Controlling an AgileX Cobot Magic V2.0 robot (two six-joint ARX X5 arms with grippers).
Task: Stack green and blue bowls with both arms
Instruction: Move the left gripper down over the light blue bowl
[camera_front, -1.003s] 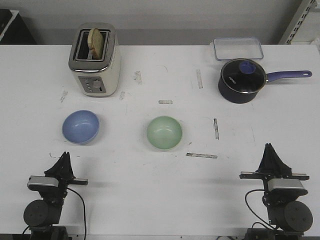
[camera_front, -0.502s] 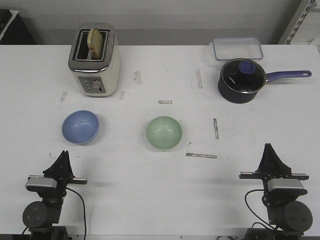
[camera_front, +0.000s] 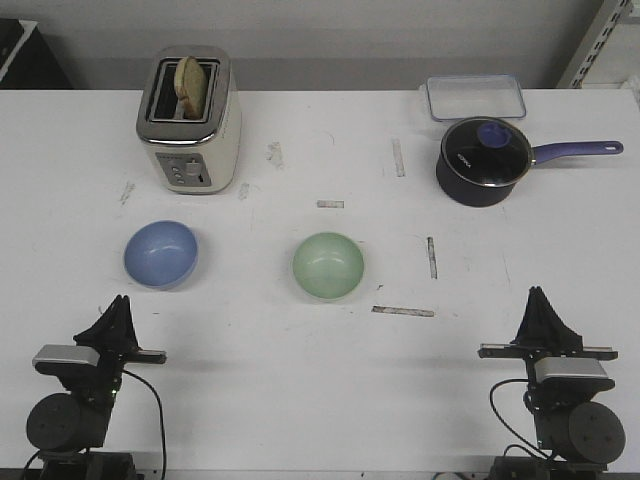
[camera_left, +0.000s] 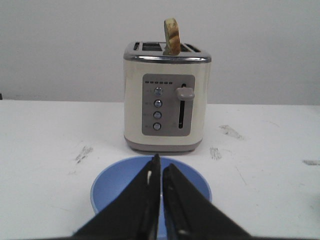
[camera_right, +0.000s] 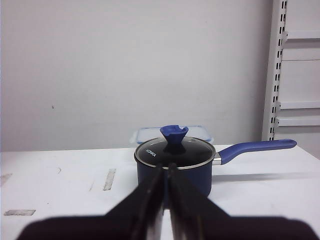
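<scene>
The blue bowl (camera_front: 161, 254) sits at the left centre of the front view, below the cream toaster (camera_front: 189, 122), and the green bowl (camera_front: 328, 265) rests well apart from it near the middle of the white table (camera_front: 300, 380), both upright and empty. Both look like small, smooth, thin-walled bowls, probably light and stiff plastic or melamine, so they should lift easily but may slide on the slick tabletop or slip between the fingers; the safest hold is likely a pinch across the rim, one finger inside and one outside the wall. The left gripper (camera_front: 117, 312) is at the lower left of the front view, just below the blue bowl, with its jaws together, and its wrist view shows the fingertips nearly touching in front of the bowl and the toaster. The right gripper (camera_front: 541, 302) is at the lower right, far from either bowl, jaws likewise pressed together and pointing towards the dark blue saucepan (camera_front: 484, 162) at the upper right, behind which lies a clear lidded container (camera_front: 476, 97). A slice of toast (camera_front: 191, 84) stands in the toaster slot. The saucepan's glass lid carries white lettering that seems to read "KONKA" in the right wrist view, though it is small; the toaster's panel shows buttons and a lever but no readable writing.
</scene>
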